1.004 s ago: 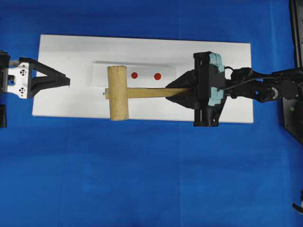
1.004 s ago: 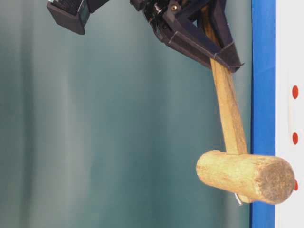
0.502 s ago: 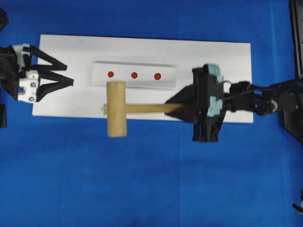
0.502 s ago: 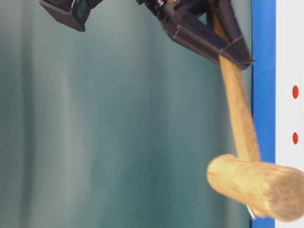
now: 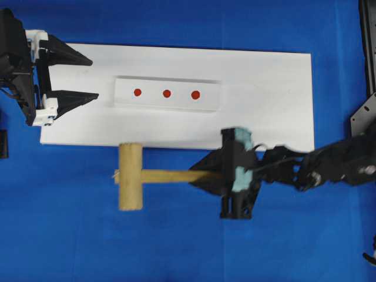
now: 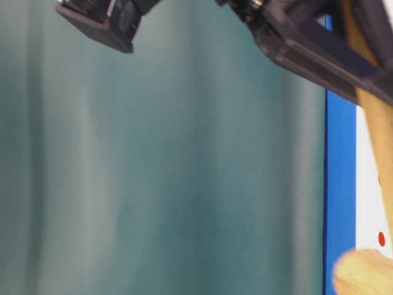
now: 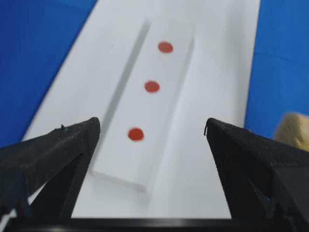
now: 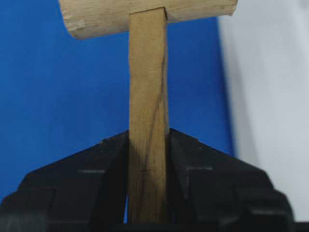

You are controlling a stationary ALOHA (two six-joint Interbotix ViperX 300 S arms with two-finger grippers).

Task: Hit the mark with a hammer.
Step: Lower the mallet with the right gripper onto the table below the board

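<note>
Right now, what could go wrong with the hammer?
1. The hammer hangs over the blue cloth, off the white board, so a swing from here would probably miss the red dots.
2. The right gripper pinches only the thin handle, far from the heavy head; it might twist or slip.

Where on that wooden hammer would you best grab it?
On the slim handle, near its free end, coming from the side away from the head. The hammer has a thick round head; its flat-sided handle fits between jaws, as the right gripper holds it.
</note>
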